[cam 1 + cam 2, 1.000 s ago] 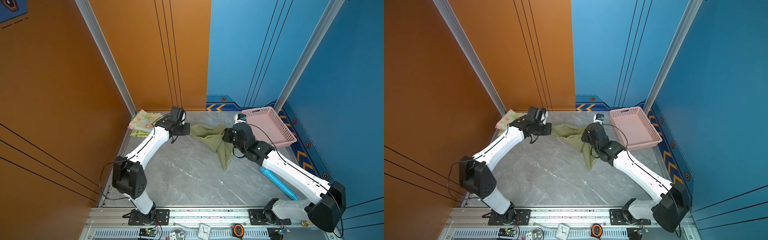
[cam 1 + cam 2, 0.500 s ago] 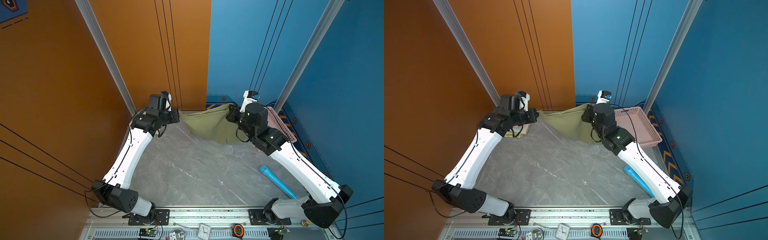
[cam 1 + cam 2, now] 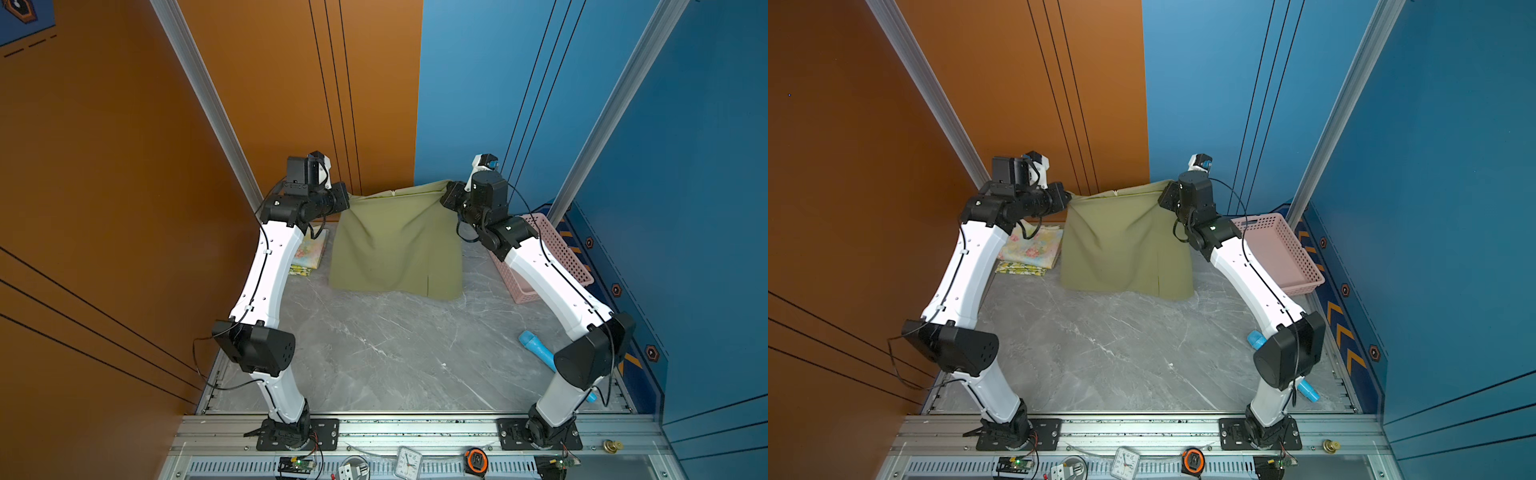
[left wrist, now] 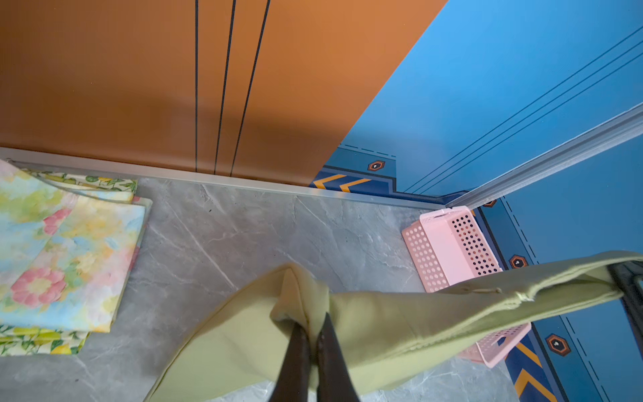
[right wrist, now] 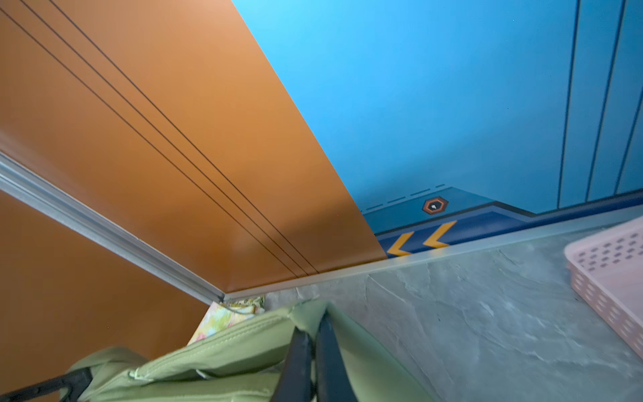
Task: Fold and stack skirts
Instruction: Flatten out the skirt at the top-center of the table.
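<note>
Far left, the flower skirt (image 3: 1030, 248) lies folded on the lemon skirt (image 3: 1019, 269); left claw (image 4: 315, 322) and right claw (image 5: 315, 327) pinch the unfolded green skirt (image 3: 395, 245).

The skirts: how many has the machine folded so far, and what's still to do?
Done: the floral skirt lies folded on top of the folded lemon-print skirt by the orange wall. In hand: the olive green skirt hangs spread between the left hand and right hand, each shut on a waistband corner. Left: fold it and stack it on those two.
</note>
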Controlling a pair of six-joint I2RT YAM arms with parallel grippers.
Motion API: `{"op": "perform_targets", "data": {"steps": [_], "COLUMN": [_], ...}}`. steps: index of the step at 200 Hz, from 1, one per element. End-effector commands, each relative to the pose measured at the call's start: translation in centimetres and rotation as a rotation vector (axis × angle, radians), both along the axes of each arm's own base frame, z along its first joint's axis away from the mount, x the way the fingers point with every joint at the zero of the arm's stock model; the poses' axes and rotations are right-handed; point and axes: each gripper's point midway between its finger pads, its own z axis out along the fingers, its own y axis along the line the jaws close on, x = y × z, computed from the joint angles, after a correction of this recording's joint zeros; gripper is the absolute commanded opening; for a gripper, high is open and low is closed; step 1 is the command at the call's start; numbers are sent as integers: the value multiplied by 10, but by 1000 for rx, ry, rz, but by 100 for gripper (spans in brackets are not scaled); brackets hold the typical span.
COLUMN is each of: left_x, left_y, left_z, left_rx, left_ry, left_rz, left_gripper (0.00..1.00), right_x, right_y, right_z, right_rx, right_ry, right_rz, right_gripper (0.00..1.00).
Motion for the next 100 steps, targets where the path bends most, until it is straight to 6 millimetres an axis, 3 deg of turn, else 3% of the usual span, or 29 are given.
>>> {"op": "perform_targets", "data": {"steps": [1, 28, 45, 55, 69, 88, 92, 100], "left_x": [-5, -22, -47, -65, -93, -136, -146, -166], "left_y": [6, 7, 6, 3, 3, 3, 0, -5], "left_z": [34, 36, 17, -1, -40, -126, -145, -185], "left_rx": [-17, -1, 40, 52, 58, 54, 57, 70], "left_ry": [-59, -58, -14, 5, 47, 151, 162, 190], "left_rz": [-4, 0, 9, 13, 41, 102, 107, 113], "left_gripper": [0, 0, 0, 0, 0, 0, 5, 26], "right_x": [-3, -17, -36, -49, -72, -109, -117, -135], "right_y": [-3, -9, -21, -27, -31, -29, -29, -30], "right_z": [53, 52, 32, 1, -42, -114, -134, -167], "right_rx": [83, 99, 84, 76, 73, 32, 17, -13], "right_ry": [-102, -81, -35, 24, 89, 171, 196, 244], "right_rz": [27, 48, 41, 35, 50, 95, 109, 121], "right_gripper": [0, 0, 0, 0, 0, 0, 6, 27]}}
